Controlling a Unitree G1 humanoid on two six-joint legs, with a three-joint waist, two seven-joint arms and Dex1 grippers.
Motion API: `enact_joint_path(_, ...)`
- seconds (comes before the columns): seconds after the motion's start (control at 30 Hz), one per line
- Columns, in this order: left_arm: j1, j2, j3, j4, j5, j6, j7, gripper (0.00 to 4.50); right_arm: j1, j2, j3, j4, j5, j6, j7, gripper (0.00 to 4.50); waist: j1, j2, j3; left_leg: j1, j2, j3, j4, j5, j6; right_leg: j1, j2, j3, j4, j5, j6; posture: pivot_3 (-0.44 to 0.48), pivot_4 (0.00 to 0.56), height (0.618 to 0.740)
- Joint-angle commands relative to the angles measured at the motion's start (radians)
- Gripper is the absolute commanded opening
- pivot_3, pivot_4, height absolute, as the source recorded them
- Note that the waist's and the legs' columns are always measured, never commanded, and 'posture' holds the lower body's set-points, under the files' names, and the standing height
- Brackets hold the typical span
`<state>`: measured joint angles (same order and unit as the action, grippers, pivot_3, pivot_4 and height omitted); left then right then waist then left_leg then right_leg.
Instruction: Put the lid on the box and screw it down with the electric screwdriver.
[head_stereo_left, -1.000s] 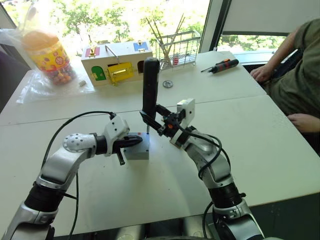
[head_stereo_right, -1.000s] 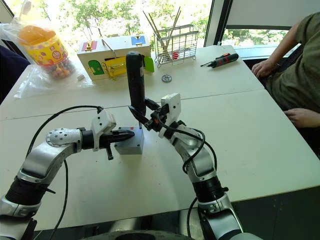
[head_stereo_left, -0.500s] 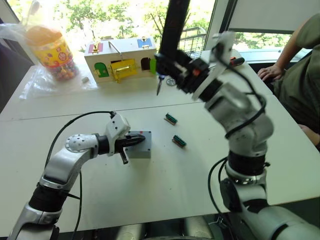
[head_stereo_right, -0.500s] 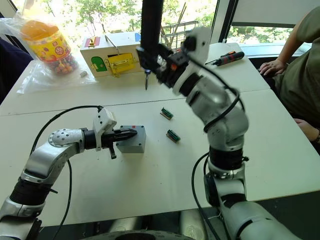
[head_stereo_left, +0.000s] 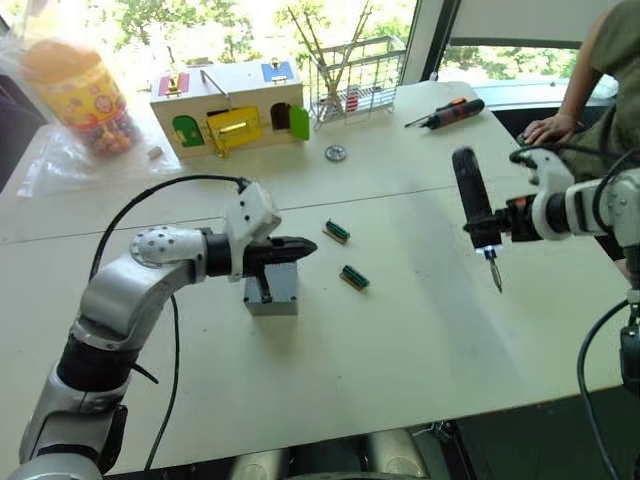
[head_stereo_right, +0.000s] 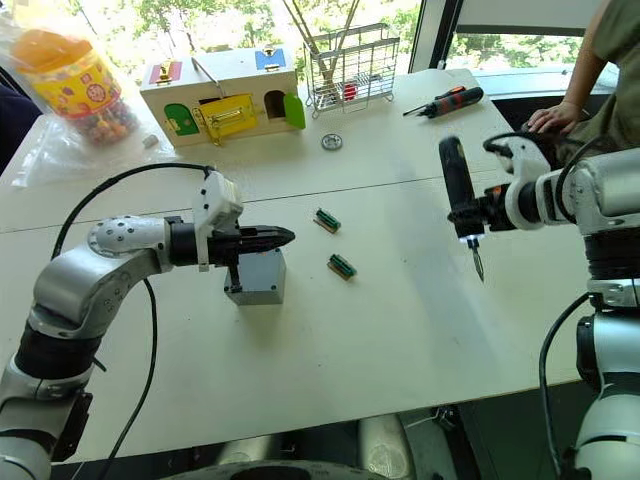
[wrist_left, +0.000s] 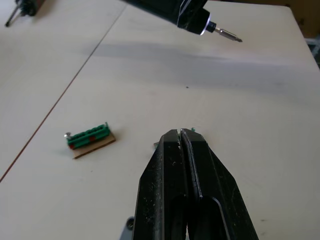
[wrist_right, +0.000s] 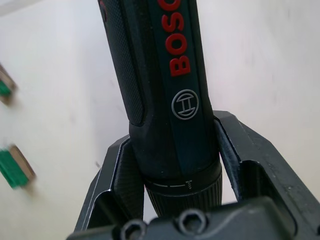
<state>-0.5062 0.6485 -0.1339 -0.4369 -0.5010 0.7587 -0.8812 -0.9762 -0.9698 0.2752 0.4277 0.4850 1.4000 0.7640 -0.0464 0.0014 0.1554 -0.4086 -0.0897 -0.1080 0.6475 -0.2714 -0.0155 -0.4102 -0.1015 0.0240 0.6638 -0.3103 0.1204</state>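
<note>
The box (head_stereo_right: 257, 277), lid on, sits at table centre under the left gripper (head_stereo_right: 285, 236), whose pressed-together fingers hover empty above its top, while at three o'clock the right gripper (head_stereo_left: 497, 222) clamps the electric screwdriver (head_stereo_left: 474, 208) bit-down, still being carried clear

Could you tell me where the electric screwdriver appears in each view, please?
Left eye: electric screwdriver at right, bit down, in the right hand.
Right eye: at right, above the table.
Left wrist: its tip, at the top edge.
Right wrist: its black body, centre.
Shared landmark: green terminal block.
</note>
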Motion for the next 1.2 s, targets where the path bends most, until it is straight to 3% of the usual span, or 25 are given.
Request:
enact_joint_path(0.03,0.011,0.009,-0.011,-0.041,0.018,-0.014,0.015,0.00,-0.101,0.023,0.087,0.138,-0.082,-0.098,0.126,1.81,0.001,0.001,0.001,0.000,0.000,0.000,0.000,0.000,0.000,0.000,0.000,0.000,0.000,0.000,0.000,0.000,0.150,0.740)
enact_joint_path(0.27,0.045,0.002,-0.018,-0.072,0.031,-0.006,0.055,0.00,-0.212,0.145,0.163,0.432,-0.247,-0.245,0.219,1.81,0.008,0.000,0.002,-0.001,-0.001,-0.001,0.000,0.000,-0.001,-0.001,0.000,0.000,0.000,0.000,0.000,0.000,0.150,0.740)
enact_joint_path(0.47,0.070,0.003,-0.009,-0.088,0.029,-0.001,0.083,0.00,-0.242,0.193,0.196,0.562,-0.375,-0.335,0.288,1.81,0.009,-0.001,0.002,-0.001,-0.001,-0.001,0.003,0.000,-0.001,0.001,0.000,-0.001,0.000,0.000,0.000,0.000,0.150,0.740)
enact_joint_path(0.53,0.075,0.007,-0.006,-0.087,0.028,-0.002,0.087,0.00,-0.242,0.199,0.197,0.583,-0.405,-0.356,0.308,2.82,0.010,-0.001,0.002,0.000,-0.001,-0.001,0.004,0.000,-0.001,0.002,0.000,-0.001,0.000,0.000,0.000,0.000,0.150,0.740)
enact_joint_path(0.7,0.084,0.038,0.026,-0.058,0.032,-0.019,0.075,0.00,-0.248,0.213,0.174,0.600,-0.453,-0.375,0.335,4.48,0.015,-0.001,0.002,0.000,-0.002,-0.001,0.004,0.000,-0.001,0.002,0.000,-0.001,0.000,0.000,0.000,0.000,0.150,0.740)
enact_joint_path(0.97,0.057,0.066,0.070,0.045,0.038,-0.064,0.037,0.00,-0.266,0.218,0.072,0.600,-0.472,-0.421,0.298,4.48,0.031,-0.001,0.002,0.000,-0.002,-0.002,0.004,0.001,-0.001,0.001,0.000,-0.001,0.000,0.000,0.000,0.000,0.150,0.740)
enact_joint_path(1.2,0.045,0.091,0.113,0.098,0.021,-0.073,0.010,0.00,-0.244,0.179,0.026,0.438,-0.479,-0.461,0.316,4.48,0.029,-0.001,0.002,0.000,-0.002,-0.001,0.002,0.001,-0.002,0.000,0.000,-0.001,0.001,0.000,0.000,0.000,0.150,0.740)
